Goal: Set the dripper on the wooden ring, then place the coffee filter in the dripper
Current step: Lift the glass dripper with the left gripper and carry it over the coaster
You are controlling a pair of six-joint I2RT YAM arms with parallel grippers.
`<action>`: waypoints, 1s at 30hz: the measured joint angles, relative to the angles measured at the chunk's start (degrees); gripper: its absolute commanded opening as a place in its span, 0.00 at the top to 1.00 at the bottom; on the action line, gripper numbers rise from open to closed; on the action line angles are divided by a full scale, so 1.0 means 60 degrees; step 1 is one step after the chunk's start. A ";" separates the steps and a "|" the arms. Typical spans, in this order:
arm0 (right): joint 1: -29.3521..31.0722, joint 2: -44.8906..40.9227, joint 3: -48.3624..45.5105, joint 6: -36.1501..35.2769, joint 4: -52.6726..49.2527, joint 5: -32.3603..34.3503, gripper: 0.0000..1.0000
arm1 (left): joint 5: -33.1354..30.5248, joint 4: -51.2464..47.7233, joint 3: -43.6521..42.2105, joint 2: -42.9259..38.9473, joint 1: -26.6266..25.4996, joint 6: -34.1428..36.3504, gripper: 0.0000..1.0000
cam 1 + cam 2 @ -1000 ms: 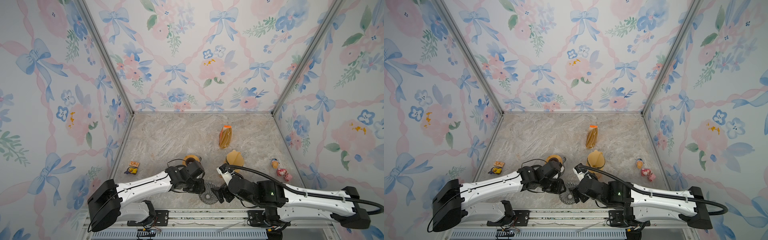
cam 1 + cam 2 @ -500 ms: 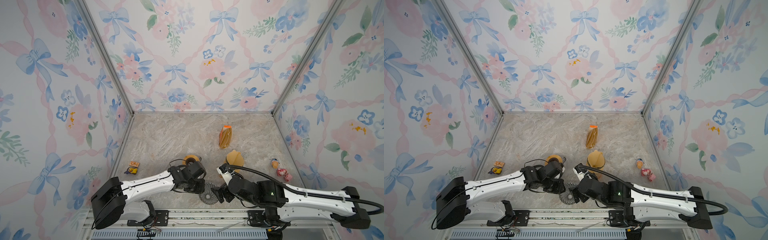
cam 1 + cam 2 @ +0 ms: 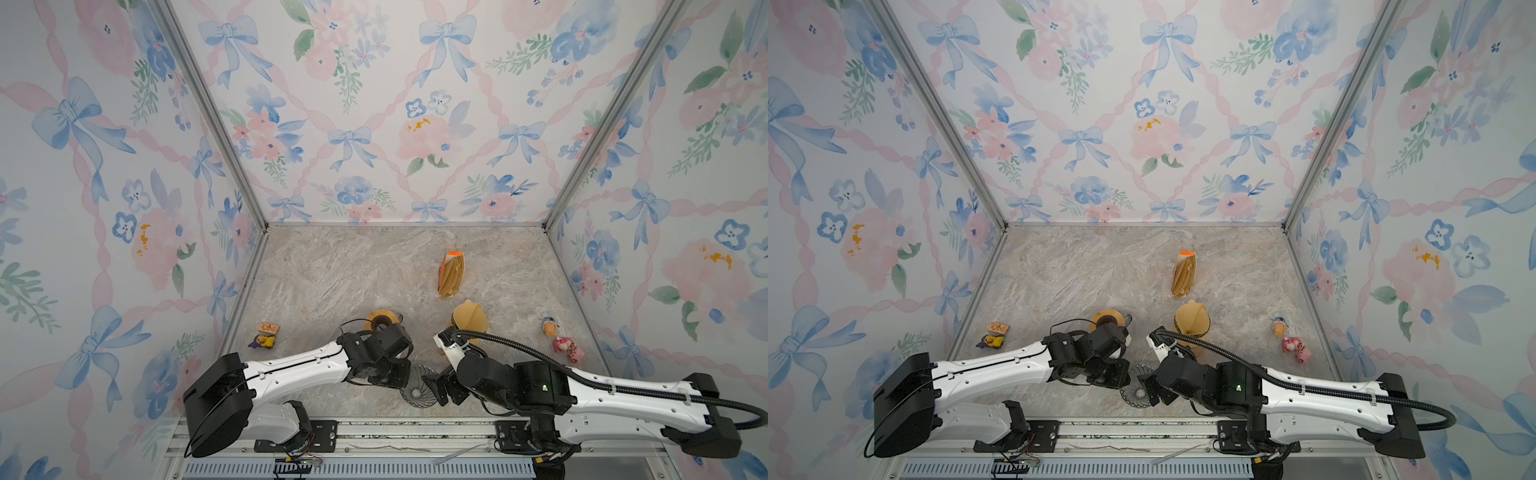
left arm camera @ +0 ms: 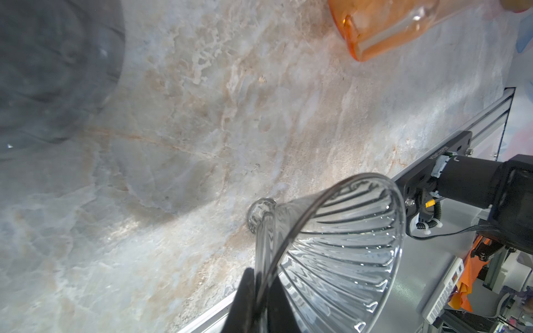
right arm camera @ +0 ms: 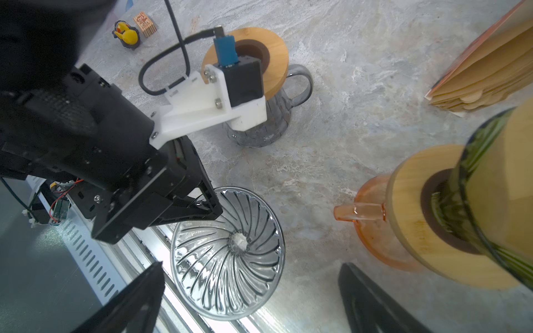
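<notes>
The dripper (image 3: 415,392) (image 3: 1136,392) is a clear ribbed glass cone standing upright near the table's front edge, just behind the metal rail. My left gripper (image 4: 261,276) (image 3: 409,376) is shut on its rim, one finger inside the cone and one outside. From the other side my right gripper (image 5: 252,265) (image 3: 436,384) stands open, its fingers wide on either side of the dripper (image 5: 227,248) and apart from it. The coffee filter stack (image 3: 451,274) (image 3: 1183,276) (image 5: 476,83) is brown paper in an orange-topped pack, lying further back on the table.
A grey glass server with a wooden collar (image 3: 380,321) (image 5: 274,54) stands behind my left wrist. An orange server with a wooden collar (image 5: 409,201) carries an olive cone beside my right wrist. Small toys sit at the left (image 3: 264,341) and right (image 3: 567,347).
My left gripper has closed onto the dripper's rim. The right gripper has stayed open in the same place.
</notes>
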 measured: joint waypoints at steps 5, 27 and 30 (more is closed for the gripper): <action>0.0000 -0.0346 0.0000 0.0000 0.0000 0.0160 0.04 | -0.0004 -0.0033 0.0029 -0.0069 0.0004 0.0025 0.90; -0.0382 -0.1497 0.0616 -0.0266 -0.0601 0.0474 0.04 | -0.0007 -0.1938 0.2532 -0.1126 0.2051 0.1031 0.92; -0.0401 -0.1490 0.0616 -0.0270 -0.0608 0.0477 0.04 | 0.0000 -0.2331 0.3005 -0.1140 0.2594 0.1330 0.92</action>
